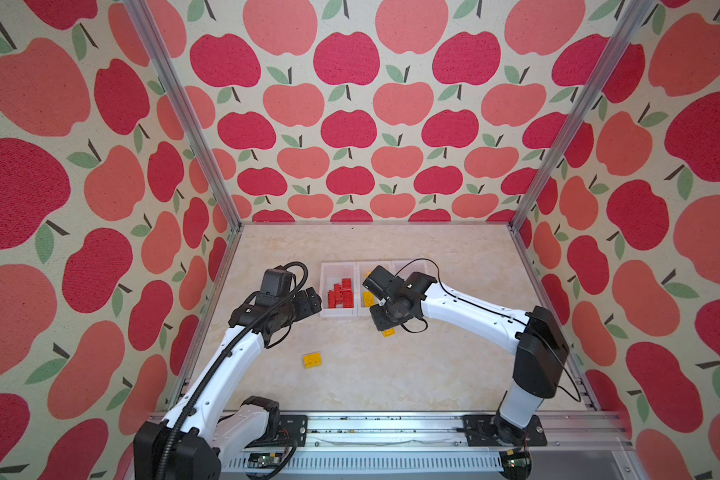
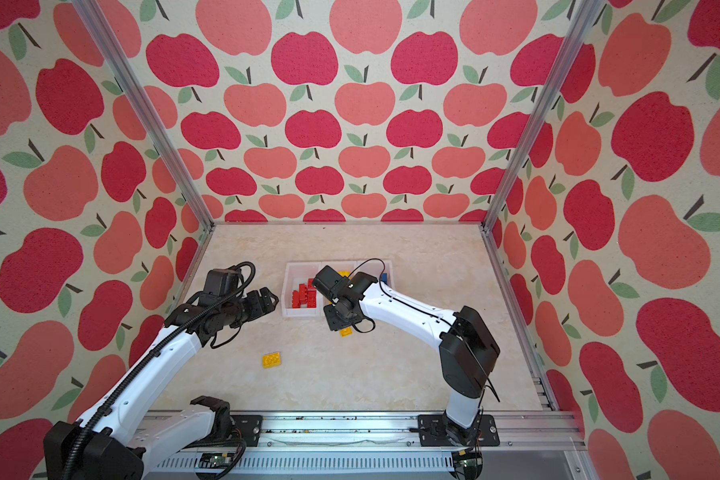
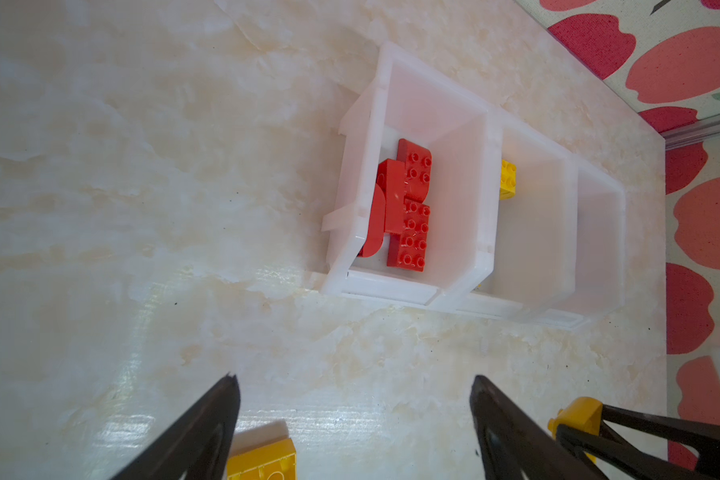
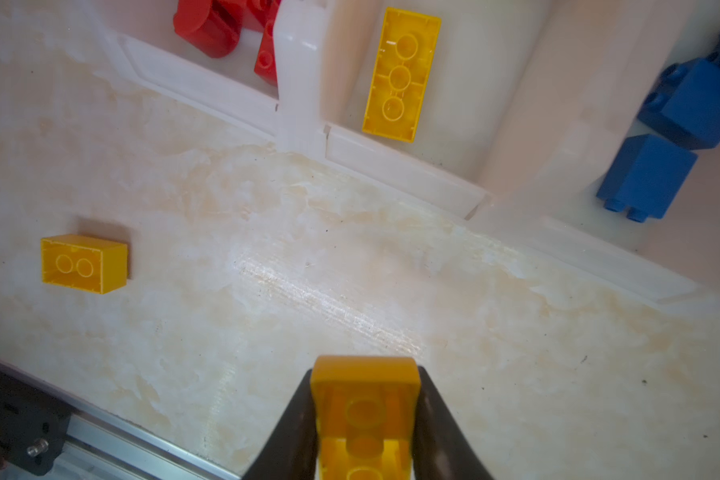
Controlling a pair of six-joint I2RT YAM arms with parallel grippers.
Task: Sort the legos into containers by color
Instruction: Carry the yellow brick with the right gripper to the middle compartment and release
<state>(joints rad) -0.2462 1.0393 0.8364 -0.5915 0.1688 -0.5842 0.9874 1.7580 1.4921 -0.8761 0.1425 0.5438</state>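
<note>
In both top views the containers [image 1: 338, 267] sit at mid-frame, with red bricks [image 1: 341, 293] in the leftmost one. The right gripper [image 1: 386, 326] hangs just below the middle container [image 1: 366, 269], and the held yellow brick [image 1: 388, 332] shows as a sliver beneath it. The left gripper [image 1: 313, 300] stands beside the row's left end. A loose yellow brick [image 1: 312, 360] lies on the table [image 1: 391, 374] lower down, left of centre, nearer the left arm than the right. The left wrist view shows the left gripper's fingers [image 3: 221, 415] spread wide with nothing between them, and the loose yellow brick lies just beside one finger. In the right wrist view the right gripper pinches the held yellow brick by its long sides. Its long axis runs along the fingers and its hollow underside faces the camera. Ahead, past bare table, stands the middle container's front wall, with another yellow brick [image 4: 400, 75] inside and blue bricks [image 4: 678, 124] in the next container. By this the held yellow brick wants carrying forward over that wall.
</note>
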